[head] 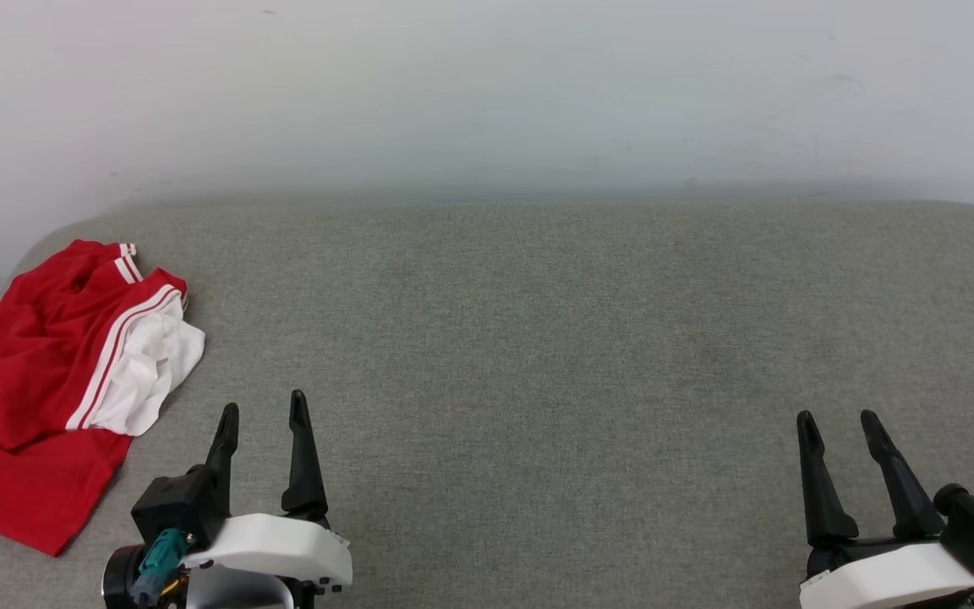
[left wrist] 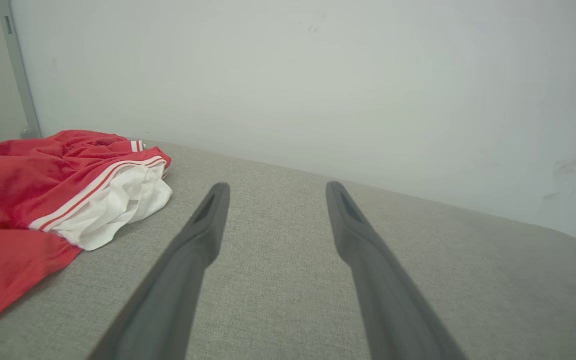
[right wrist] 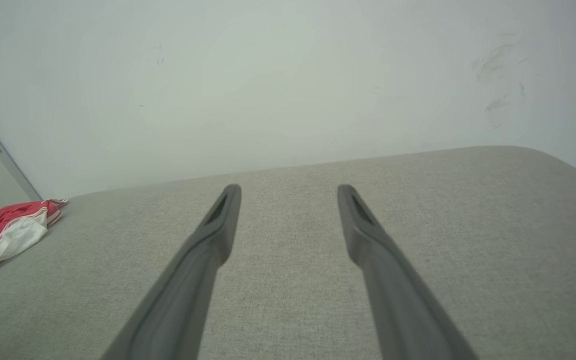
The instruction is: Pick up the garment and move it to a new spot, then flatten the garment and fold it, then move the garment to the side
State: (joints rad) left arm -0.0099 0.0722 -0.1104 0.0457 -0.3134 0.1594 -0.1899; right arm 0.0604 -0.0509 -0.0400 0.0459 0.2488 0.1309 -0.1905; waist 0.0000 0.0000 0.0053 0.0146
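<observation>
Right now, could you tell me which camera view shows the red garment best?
The head view: the garment lies crumpled near the left edge of the grey surface, almost whole, from above. The left wrist view has it closer but cut off at the frame's left; the right wrist view catches a distant part.

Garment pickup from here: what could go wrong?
1. The garment lies crumpled at the left edge of the grey surface. The open left hand may pinch several layers at once, making it hard to spread later.
2. The open right hand sits far to the right, so a two-handed lift needs a long reach. One-handed, the fabric may drag or slip off the edge.
</observation>
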